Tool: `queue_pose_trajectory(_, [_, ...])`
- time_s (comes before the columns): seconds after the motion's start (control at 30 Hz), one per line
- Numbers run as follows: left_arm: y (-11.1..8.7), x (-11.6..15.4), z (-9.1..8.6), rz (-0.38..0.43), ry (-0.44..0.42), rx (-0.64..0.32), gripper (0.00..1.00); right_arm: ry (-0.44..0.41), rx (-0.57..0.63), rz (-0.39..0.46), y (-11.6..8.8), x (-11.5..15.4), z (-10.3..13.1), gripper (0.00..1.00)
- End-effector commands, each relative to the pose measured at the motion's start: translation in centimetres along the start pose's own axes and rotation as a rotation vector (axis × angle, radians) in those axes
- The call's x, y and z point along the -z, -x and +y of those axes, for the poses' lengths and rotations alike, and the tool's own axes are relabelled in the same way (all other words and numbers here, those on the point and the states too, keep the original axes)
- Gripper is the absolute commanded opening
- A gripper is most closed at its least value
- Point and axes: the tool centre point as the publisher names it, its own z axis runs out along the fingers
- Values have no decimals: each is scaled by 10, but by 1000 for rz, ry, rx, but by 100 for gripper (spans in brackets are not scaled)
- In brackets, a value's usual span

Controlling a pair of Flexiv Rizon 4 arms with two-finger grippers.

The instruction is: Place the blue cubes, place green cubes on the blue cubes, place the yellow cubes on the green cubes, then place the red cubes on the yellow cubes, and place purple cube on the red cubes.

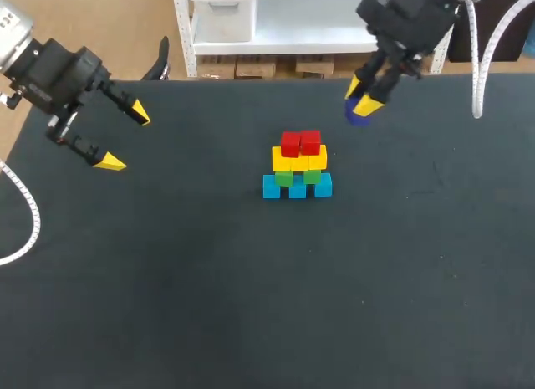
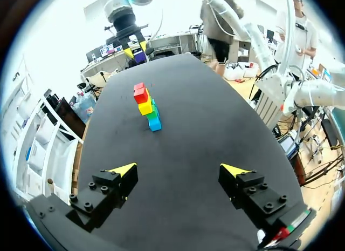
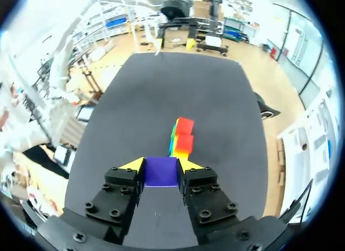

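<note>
The right jaws grasp the small purple cube (image 3: pixel 160 171) between them, above the black bench (image 3: pixel 161 89); the blue-green-yellow-red cube stack (image 3: pixel 182 136) stands just ahead. The left jaws are released, the stack well ahead of them.

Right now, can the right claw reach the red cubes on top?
Probably yes. The right claw holds the purple cube, nothing stands between it and the red cubes, and the left claw is far aside.
</note>
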Motion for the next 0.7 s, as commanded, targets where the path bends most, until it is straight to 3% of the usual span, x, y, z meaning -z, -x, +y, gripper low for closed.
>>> queue_pose_trajectory(0.03, [-1,0,0,-1,1,-3,100,-586,-5,-14,9,-14,0,0])
queue_pose_trajectory(0.23, [-1,0,0,-1,1,-3,100,-610,-32,-17,23,-29,-8,0])
queue_pose_trajectory(0.7, [-1,0,0,-1,1,-3,100,-578,-59,-19,26,-55,-19,0])
